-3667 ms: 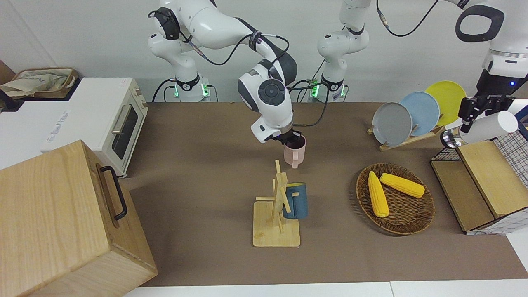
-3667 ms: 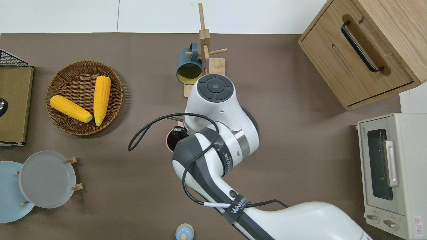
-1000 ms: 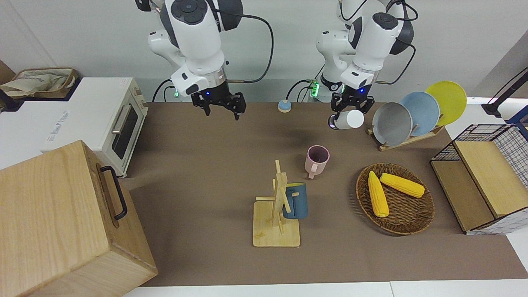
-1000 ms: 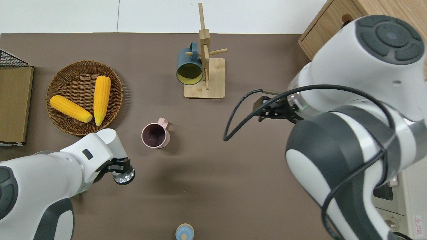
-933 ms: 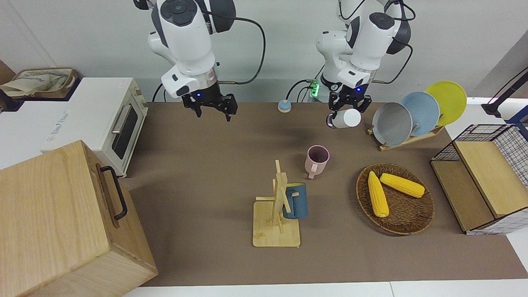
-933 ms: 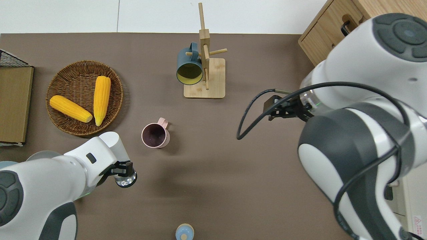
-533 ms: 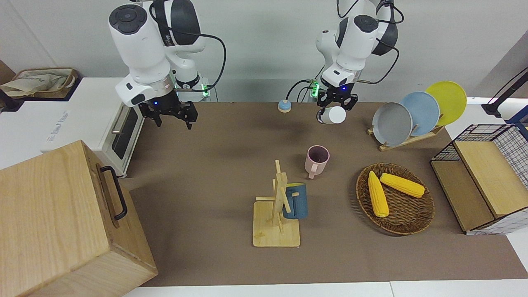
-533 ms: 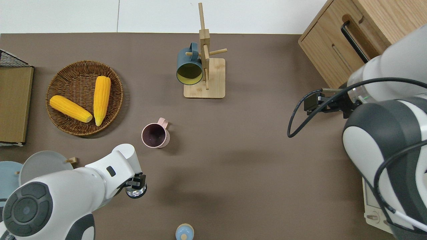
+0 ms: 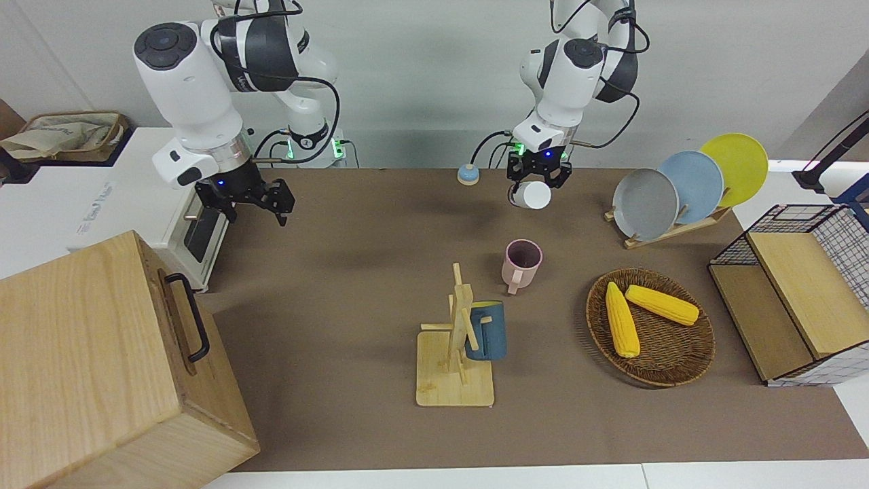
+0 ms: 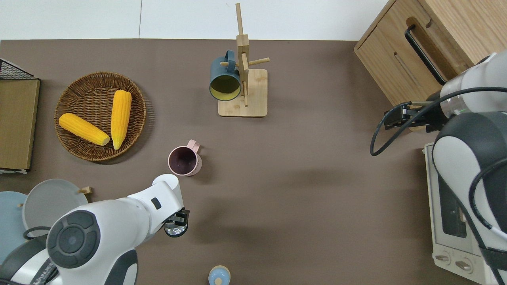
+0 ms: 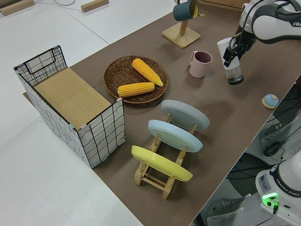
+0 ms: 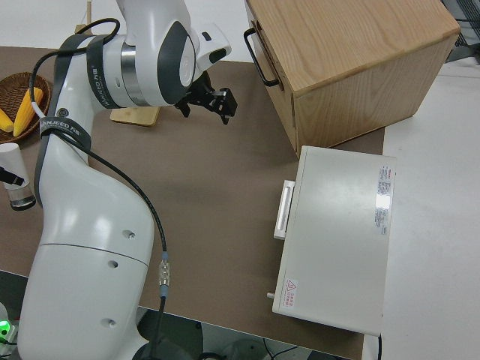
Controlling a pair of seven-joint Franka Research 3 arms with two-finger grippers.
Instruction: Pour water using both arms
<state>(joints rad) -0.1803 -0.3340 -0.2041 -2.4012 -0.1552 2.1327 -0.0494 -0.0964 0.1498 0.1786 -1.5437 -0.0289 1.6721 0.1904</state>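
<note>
My left gripper (image 9: 540, 170) clamps a white bottle (image 11: 229, 61) above the brown table (image 10: 301, 190), beside the pink mug (image 10: 184, 161), which stands upright. My right gripper (image 9: 252, 202), fingers spread and empty, hangs near the toaster oven (image 9: 178, 198). A wicker basket (image 10: 77, 148) holds two corn cobs (image 10: 121, 112).

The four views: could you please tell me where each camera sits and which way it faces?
Front view: across the table, facing the robots; left arm, right arm, left tool holding a white bottle, right tool open.
Overhead view: above, looking down; both arms.
Left side view: raised at the left arm's end, looking along the table; left arm only.
Right side view: above the right arm, looking its way; mostly that arm.
Front and overhead share the pink mug.
</note>
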